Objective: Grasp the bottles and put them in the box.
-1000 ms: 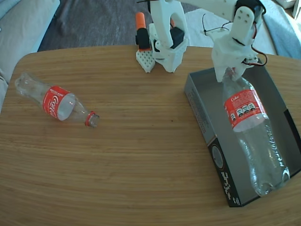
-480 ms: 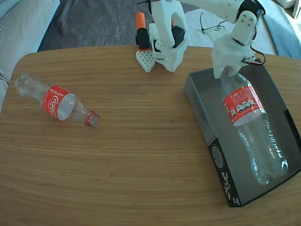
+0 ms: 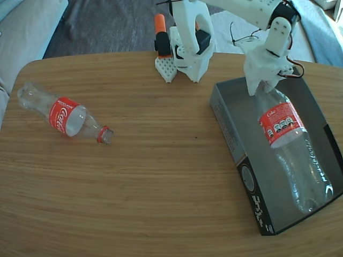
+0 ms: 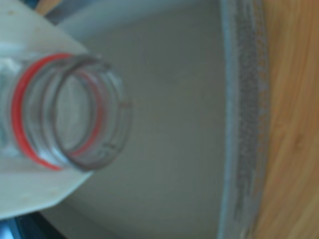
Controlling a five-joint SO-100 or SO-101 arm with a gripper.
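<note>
1. The arm is bent down over the box's [image 3: 230, 134] far end, the hand [image 3: 261, 85] closed on the neck of one bottle [image 3: 289, 152] lying inside.
2. A white finger shows behind the bottle neck (wrist view blurred).
3. The other bottle [image 3: 61, 116] lies on the surface [image 3: 161, 176], well apart.

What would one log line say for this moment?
pincer: holds bottle neck | held bottle: in box | other bottle: lying on table
</note>
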